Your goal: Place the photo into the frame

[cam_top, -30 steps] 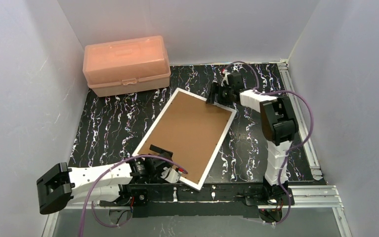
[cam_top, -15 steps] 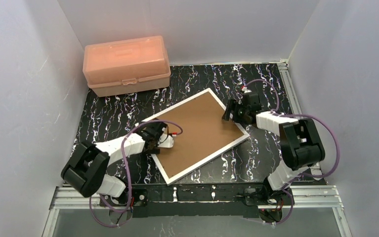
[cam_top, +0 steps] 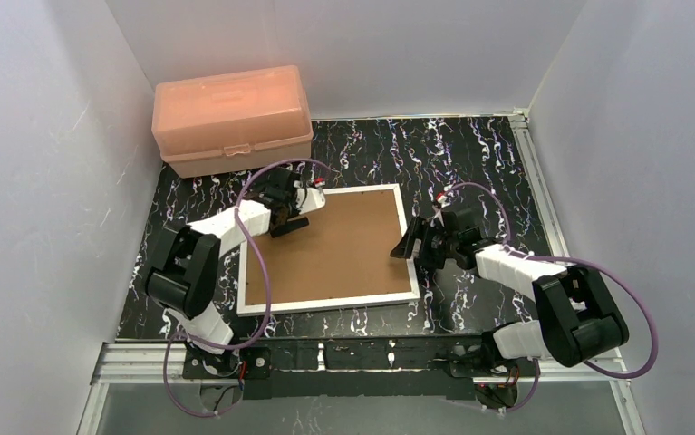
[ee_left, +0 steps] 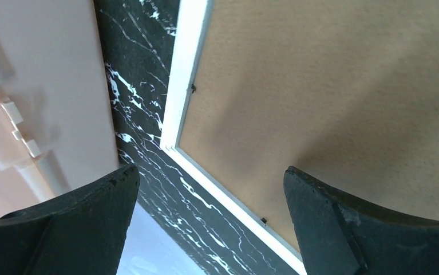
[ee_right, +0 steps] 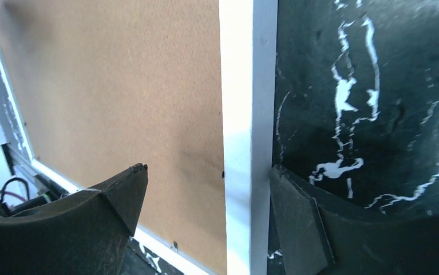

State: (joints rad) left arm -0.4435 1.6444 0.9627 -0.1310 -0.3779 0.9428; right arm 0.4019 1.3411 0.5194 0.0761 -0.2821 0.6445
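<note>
The white frame lies face down on the black marbled table, its brown backing board up. The photo is out of view. My left gripper is open over the frame's far left corner; in the left wrist view one finger is over the board and the other over the table. My right gripper is open, straddling the frame's right edge; in the right wrist view one finger touches the outer side of the white rim, the other is above the board.
A salmon-pink plastic box stands at the back left, also in the left wrist view. White walls close in the left, back and right. A metal rail runs along the table's right edge.
The frame has turned clockwise and slid toward the left and middle. My left gripper moved from the near edge to the far left corner; my right gripper came nearer along the right edge.
</note>
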